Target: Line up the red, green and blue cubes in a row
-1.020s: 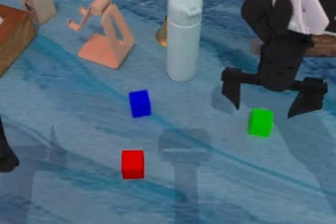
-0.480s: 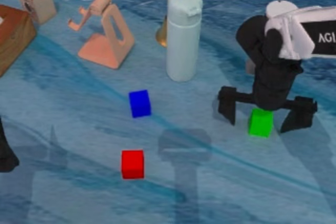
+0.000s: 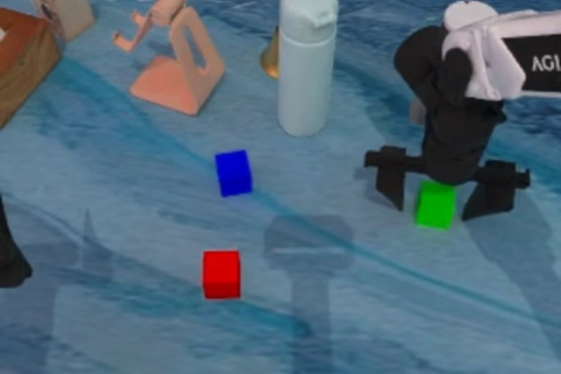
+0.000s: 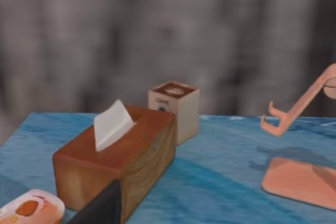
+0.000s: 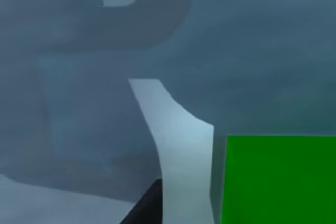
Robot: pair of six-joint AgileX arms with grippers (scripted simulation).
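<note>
Top view: right gripper (image 3: 446, 187) low at the table's right, fingers apart astride green cube (image 3: 436, 204), not clamped; blue cube (image 3: 234, 172) and red cube (image 3: 222, 274) well left; left arm parked at left edge.

R gripper (image 3: 445, 192) is sitting low over the green cube (image 3: 436, 205), fingers spread w/ a gap each side, not touching it. Green cube is resting on the table (image 3: 105, 181), on the right side. Blue cube (image 3: 234, 172) is lying near the middle, red cube (image 3: 222, 274) just nearer the front edge; both well apart from green. White bottle (image 3: 307, 56) is standing upright behind the blue cube, a brownish object (image 3: 279, 28) peeking out beside it. Pink stand (image 3: 175, 54) is sitting to the bottle's left. Small beige box (image 3: 60, 3) and wooden box (image 3: 24, 57) are at the far left. L arm (image 3: 10, 256) is showing only at the left edge.
</note>
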